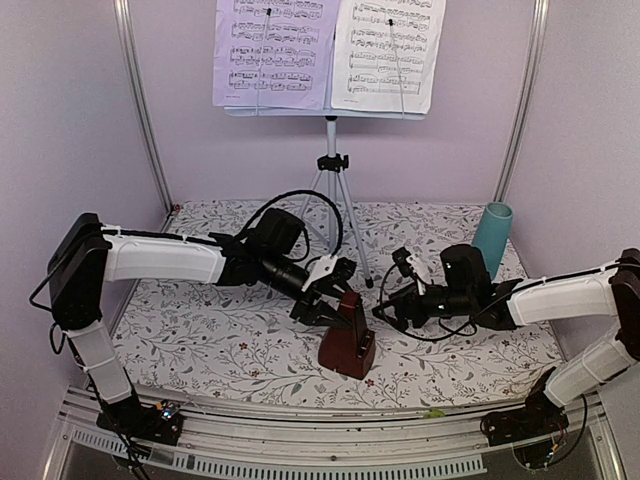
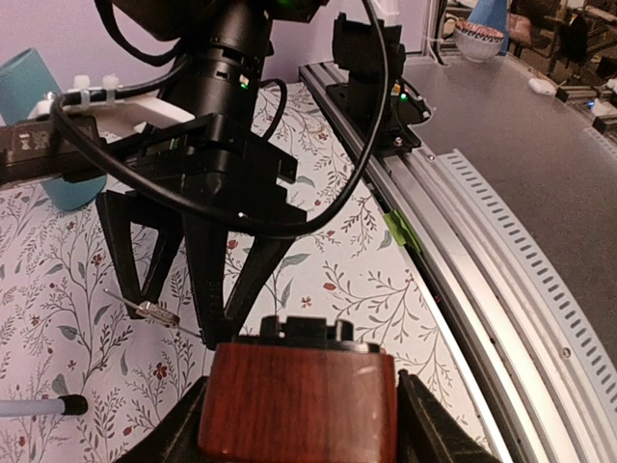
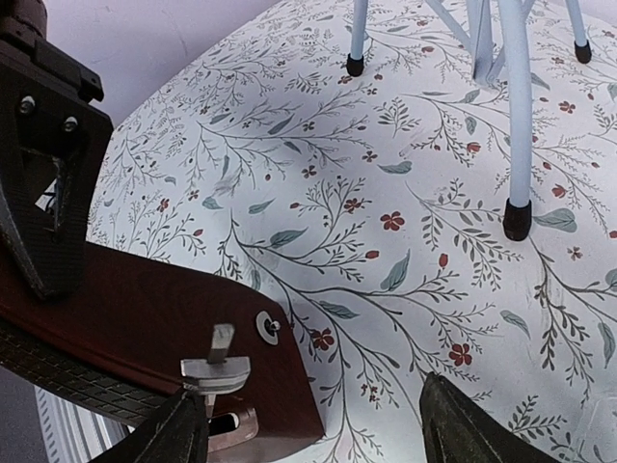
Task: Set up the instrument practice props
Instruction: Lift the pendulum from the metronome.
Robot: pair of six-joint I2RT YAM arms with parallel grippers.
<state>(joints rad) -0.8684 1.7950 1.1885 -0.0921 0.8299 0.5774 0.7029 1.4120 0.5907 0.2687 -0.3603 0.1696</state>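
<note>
Left gripper (image 1: 328, 298) clamped on the metronome (image 1: 347, 340), tilted, near the middle of the surface's (image 1: 200, 350) near edge; right gripper (image 3: 308, 429) spread wide, holding nothing, just beside it.
Case looks rigid and glossy, likely slick, moderately heavy; sloped faces could slip out of a pinch; best taken low across the flat flanks, clear of the silver key (image 3: 216, 365); music stand (image 1: 332, 150) with sheet-music pages (image 1: 275, 50) stands toward the far edge.
</note>
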